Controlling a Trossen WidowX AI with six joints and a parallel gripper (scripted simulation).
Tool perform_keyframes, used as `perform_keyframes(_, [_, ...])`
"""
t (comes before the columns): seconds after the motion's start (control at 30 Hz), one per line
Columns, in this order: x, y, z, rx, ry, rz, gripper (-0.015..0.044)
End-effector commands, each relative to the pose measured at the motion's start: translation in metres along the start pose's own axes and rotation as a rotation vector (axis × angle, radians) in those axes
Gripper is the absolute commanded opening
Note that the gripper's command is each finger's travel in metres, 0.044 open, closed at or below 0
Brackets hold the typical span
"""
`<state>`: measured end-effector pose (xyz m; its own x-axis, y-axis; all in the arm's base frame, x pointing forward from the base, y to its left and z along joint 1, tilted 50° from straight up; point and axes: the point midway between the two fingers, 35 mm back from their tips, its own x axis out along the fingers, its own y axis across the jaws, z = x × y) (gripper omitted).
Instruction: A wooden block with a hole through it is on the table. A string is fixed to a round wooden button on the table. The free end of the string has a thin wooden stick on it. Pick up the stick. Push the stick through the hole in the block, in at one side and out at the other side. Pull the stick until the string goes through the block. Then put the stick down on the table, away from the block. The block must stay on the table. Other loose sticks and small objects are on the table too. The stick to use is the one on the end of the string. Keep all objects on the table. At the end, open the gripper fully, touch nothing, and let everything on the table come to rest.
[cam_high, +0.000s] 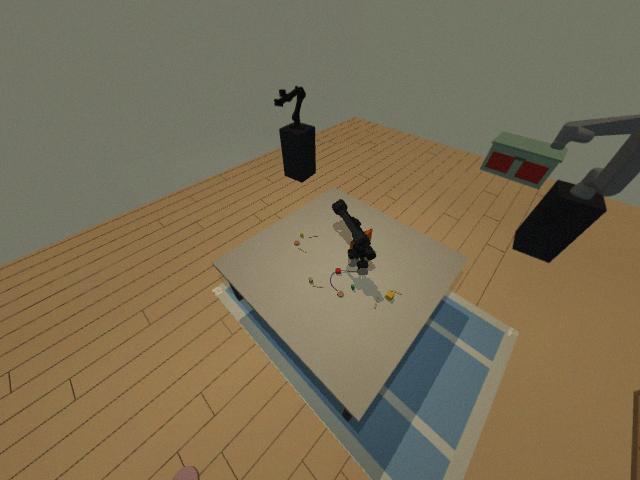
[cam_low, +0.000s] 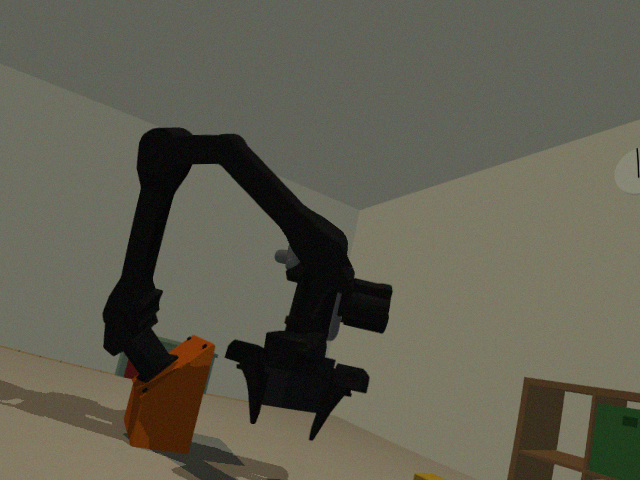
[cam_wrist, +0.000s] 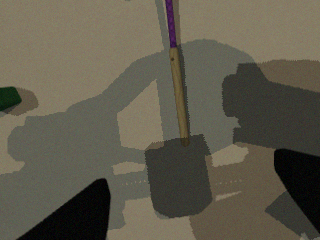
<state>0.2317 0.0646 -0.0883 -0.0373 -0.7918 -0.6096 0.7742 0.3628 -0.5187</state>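
The gripper (cam_low: 285, 429) is being held spread wide above the table (cam_high: 330, 356), with nothing pinched. The stick (cam_wrist: 179, 95) is lying flat below it, near the table's middle, purple string (cam_wrist: 170, 22) attached. The red block (cam_high: 337, 270) is sitting nearby.

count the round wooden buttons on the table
3: one at the far left, one left of the purple string, one at the string's near end. The arm may hide others.
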Motion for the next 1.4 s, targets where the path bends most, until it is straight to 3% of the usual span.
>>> perform_keyframes(0.0, [-0.019, 0.0015, 0.0012, 0.005, 0.003, 0.007, 0.044])
perform_keyframes(1.37, [-0.0181, 0.0028, 0.001, 0.001, -0.003, 0.017, 0.044])
